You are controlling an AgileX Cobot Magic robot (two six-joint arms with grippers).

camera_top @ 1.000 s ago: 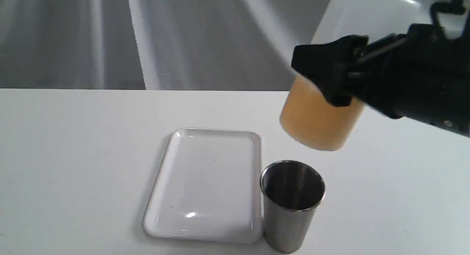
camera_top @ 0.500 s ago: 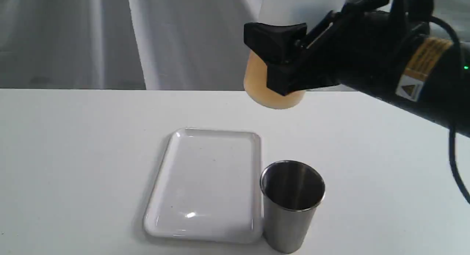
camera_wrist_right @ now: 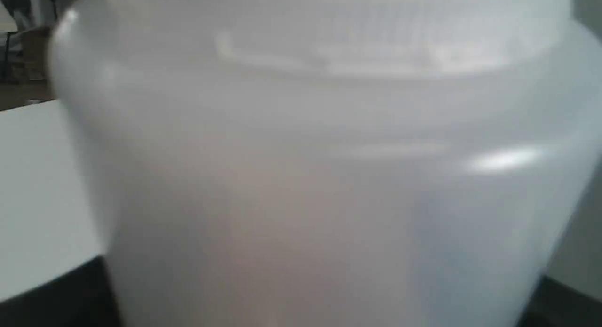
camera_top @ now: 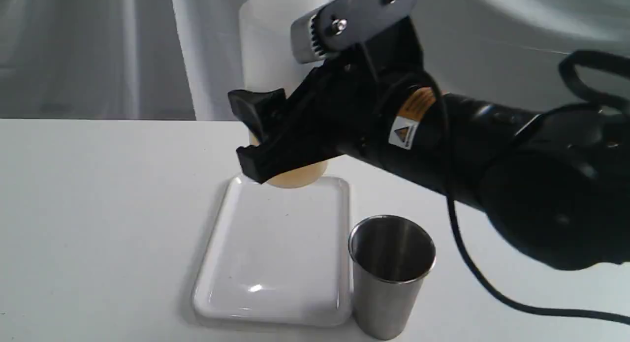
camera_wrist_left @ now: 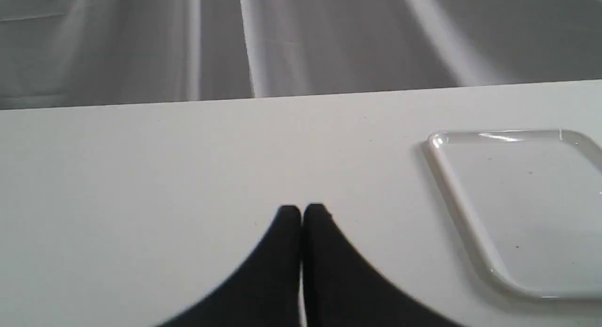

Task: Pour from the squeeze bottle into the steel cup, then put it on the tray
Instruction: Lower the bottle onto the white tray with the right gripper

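Observation:
The squeeze bottle (camera_top: 268, 61) stands upright in my right gripper (camera_top: 263, 138), which is shut on its lower body from the right. Its upper part is whitish and amber liquid shows at its base (camera_top: 298, 178). The base is at the far end of the white tray (camera_top: 275, 263); I cannot tell whether it touches. The nozzle is cut off by the frame's top. The steel cup (camera_top: 391, 273) stands upright right of the tray's near corner. The bottle (camera_wrist_right: 320, 176) fills the right wrist view. My left gripper (camera_wrist_left: 301, 213) is shut and empty over the table, left of the tray (camera_wrist_left: 470, 214).
The white table (camera_top: 98, 209) runs to a far edge with grey-white drapes behind it. The right arm's black body and its cable (camera_top: 472, 268) hang over the table right of the cup.
The right arm has carried the bottle left from above the cup to the tray's far end, lowering it and turning it upright. Cup and tray have not moved.

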